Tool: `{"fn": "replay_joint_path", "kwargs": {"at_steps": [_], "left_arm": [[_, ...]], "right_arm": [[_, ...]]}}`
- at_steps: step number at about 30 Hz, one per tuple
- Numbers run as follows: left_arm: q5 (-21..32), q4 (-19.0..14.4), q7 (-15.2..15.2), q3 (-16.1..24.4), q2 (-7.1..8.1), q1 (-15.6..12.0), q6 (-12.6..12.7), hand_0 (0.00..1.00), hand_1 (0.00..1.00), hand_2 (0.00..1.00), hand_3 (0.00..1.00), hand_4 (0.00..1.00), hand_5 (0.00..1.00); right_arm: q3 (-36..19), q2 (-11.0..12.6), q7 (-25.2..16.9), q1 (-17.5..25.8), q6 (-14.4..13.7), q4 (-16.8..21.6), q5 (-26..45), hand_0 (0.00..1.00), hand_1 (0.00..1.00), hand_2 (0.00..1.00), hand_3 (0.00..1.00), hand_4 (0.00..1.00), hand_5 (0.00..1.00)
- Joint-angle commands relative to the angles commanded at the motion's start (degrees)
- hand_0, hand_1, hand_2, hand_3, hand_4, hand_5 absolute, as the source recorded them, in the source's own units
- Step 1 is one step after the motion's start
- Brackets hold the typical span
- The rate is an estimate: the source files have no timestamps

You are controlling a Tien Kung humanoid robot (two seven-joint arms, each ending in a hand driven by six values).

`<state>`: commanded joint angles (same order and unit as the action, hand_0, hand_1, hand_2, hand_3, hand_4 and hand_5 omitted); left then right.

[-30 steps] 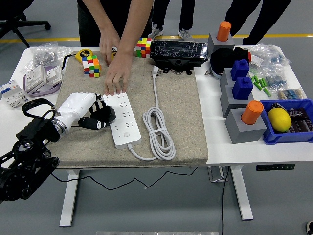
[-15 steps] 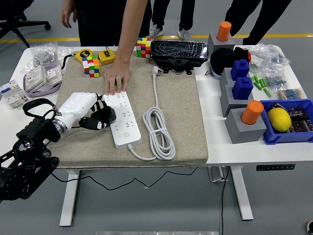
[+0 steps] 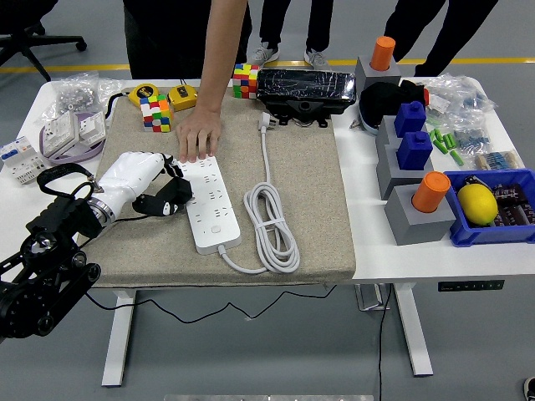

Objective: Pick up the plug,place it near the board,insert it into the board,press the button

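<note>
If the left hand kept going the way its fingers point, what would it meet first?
Probably the white power strip: the left hand points right across the mat, fingertips already at the strip's left edge. Whether they touch it is unclear.

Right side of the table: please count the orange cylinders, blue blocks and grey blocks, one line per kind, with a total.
Orange cylinders: 2
Blue blocks: 2
Grey blocks: 3
Total: 7

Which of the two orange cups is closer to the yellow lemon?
The front orange cup, sitting on the grey block right beside the blue bin holding the lemon. The other orange cup stands far back at the table's rear edge.
</note>
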<state>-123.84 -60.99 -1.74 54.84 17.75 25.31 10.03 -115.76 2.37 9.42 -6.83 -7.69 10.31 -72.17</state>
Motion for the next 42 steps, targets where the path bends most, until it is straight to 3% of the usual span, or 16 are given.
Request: {"fn": "replay_joint_path", "kwargs": {"at_steps": [20,28,29,34,35,40,42], "left_arm": [[-0.21,-0.04,-0.24,-0.14,0.06,0.16,0.51,0.476,0.706,0.749,0.636,0.894,0.002],[1.93,1.02,-0.19,-0.48,-0.13,-0.23,-1.51,0.477,0.707,0.762,0.647,0.935,0.002],[2.23,1.13,-0.24,-0.49,-0.16,-0.27,-1.61,0.496,0.734,0.801,0.832,0.998,0.187],[2.62,1.2,-0.29,-0.36,-0.21,-0.13,-1.71,0.496,0.734,0.801,0.832,0.998,0.187],[2.57,1.2,-0.29,-0.32,-0.19,-0.05,-1.6,0.453,0.692,0.737,0.825,0.998,0.22],[2.16,1.23,-0.14,-0.36,-0.25,0.1,-1.18,0.453,0.692,0.737,0.825,0.998,0.22],[1.88,1.32,-0.09,-0.41,-0.29,0.16,-0.86,0.404,0.655,0.695,0.805,0.998,0.21]], "right_arm": [[-0.01,-0.05,-0.03,0.14,-0.33,0.0,0.0,0.782,0.725,0.73,0.764,0.998,0.998],[0.39,-0.07,0.0,0.31,-0.37,0.0,0.2,0.783,0.724,0.73,0.764,0.998,0.998],[0.42,-0.08,0.03,0.34,-0.37,0.0,0.22,0.782,0.725,0.729,0.764,0.998,0.998],[0.44,-0.1,0.08,0.36,-0.37,0.0,0.22,0.782,0.725,0.729,0.764,0.998,0.998],[0.46,-0.07,0.09,0.31,-0.38,0.0,0.23,0.782,0.725,0.729,0.764,0.998,0.998],[0.38,-0.02,0.13,0.2,-0.37,0.0,0.2,0.782,0.725,0.729,0.764,0.998,0.998],[0.26,-0.02,0.13,0.2,-0.34,0.0,0.12,0.781,0.725,0.729,0.764,0.998,0.998]]}}
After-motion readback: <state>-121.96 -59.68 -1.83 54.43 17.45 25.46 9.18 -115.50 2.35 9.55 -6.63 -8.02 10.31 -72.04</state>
